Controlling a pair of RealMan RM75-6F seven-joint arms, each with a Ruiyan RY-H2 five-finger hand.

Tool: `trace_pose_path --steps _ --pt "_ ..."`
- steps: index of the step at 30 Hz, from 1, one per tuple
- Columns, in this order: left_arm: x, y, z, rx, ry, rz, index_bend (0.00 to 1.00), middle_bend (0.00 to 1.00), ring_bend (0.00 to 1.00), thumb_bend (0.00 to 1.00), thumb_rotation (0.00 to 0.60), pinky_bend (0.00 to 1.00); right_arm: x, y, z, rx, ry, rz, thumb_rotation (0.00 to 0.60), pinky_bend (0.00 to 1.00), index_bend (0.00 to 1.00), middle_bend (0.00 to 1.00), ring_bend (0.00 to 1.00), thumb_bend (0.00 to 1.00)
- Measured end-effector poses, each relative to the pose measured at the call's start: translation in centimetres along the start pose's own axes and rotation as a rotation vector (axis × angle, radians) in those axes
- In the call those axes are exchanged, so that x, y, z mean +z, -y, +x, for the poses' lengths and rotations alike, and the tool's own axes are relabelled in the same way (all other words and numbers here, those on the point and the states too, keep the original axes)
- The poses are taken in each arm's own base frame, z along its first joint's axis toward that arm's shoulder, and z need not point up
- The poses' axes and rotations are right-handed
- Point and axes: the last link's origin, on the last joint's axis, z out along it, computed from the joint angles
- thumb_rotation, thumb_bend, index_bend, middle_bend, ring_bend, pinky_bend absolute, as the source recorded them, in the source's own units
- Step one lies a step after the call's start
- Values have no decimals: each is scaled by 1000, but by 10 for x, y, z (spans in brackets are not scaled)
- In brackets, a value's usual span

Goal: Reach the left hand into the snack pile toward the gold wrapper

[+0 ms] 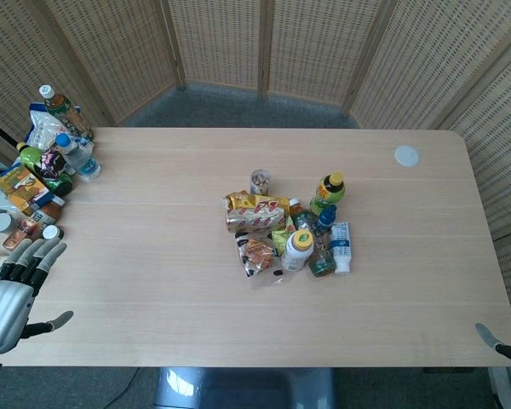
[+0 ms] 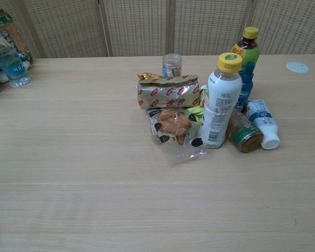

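Note:
The gold wrapper (image 1: 256,212) (image 2: 168,93), patterned with red marks, lies at the far left of the snack pile in the middle of the table. My left hand (image 1: 13,285) hovers at the table's near left corner, far from the pile, fingers spread and holding nothing; the chest view does not show it. Of my right hand (image 1: 500,343) only grey-tipped fingers show at the near right edge, spread open.
In the pile: a clear bag with a pastry (image 1: 260,255) (image 2: 173,127), a white yellow-capped bottle (image 1: 295,250) (image 2: 219,101), a green bottle (image 1: 327,193) (image 2: 244,52), a small jar (image 1: 261,181) (image 2: 171,65). More bottles and packets (image 1: 47,158) crowd the far left edge. A white disc (image 1: 406,155) lies far right.

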Motion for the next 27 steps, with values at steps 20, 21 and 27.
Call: trace_pose_path --steps 20,21,27 --pt "73 -19 -34 77 110 -319 0 0 0 13 600 0 1 -2 10 14 -35 -11 600 0 0 0 0 0" --pt "81 -25 -36 88 116 -350 0 0 0 9 600 0 1 -3 10 15 -34 -12 600 0 0 0 0 0" --pt "123 -62 -56 202 140 -545 0 0 0 0 600 0 1 -4 14 27 -43 -12 600 0 0 0 0 0"
